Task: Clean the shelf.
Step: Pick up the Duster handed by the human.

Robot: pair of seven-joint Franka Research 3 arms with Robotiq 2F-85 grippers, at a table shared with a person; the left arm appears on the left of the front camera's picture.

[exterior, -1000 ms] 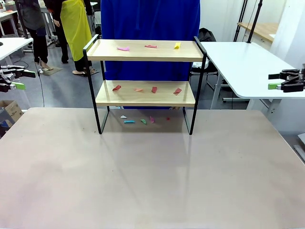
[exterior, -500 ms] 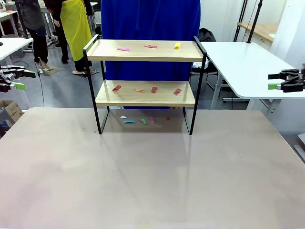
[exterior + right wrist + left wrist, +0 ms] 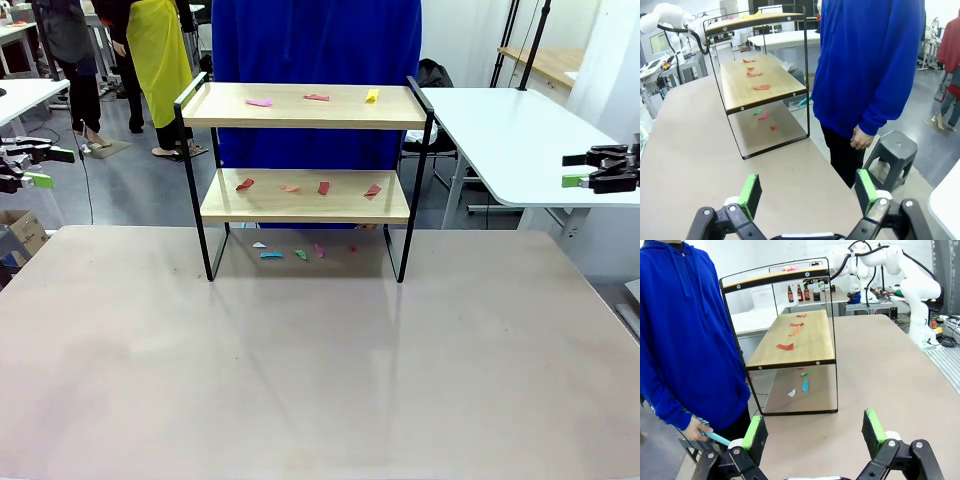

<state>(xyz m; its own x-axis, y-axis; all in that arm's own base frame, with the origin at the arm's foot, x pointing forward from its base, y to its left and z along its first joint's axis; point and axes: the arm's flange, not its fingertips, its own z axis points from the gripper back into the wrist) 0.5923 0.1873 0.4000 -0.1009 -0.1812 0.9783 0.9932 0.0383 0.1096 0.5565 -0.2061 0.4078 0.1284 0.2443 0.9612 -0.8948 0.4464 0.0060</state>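
Observation:
The shelf [image 3: 300, 118], two light wood boards in a black frame, stands at the far middle of the table. Paper scraps lie on its top board [image 3: 316, 97], on its lower board [image 3: 323, 187] and on the table beneath it [image 3: 271, 254]. My left gripper [image 3: 42, 167] hangs open off the table's far left, and my right gripper [image 3: 572, 170] hangs open off the far right. From the left wrist, the open gripper [image 3: 812, 427] looks along the shelf [image 3: 800, 347]. The right wrist view has the open gripper [image 3: 807, 187] well short of the shelf [image 3: 760, 87].
A person in a blue hoodie [image 3: 315, 40] stands right behind the shelf, one hand holding a teal object [image 3: 715, 437]. A grey stool [image 3: 892, 150] sits beside them. A white table [image 3: 510, 130] stands at the back right. The brown table [image 3: 320, 380] stretches in front.

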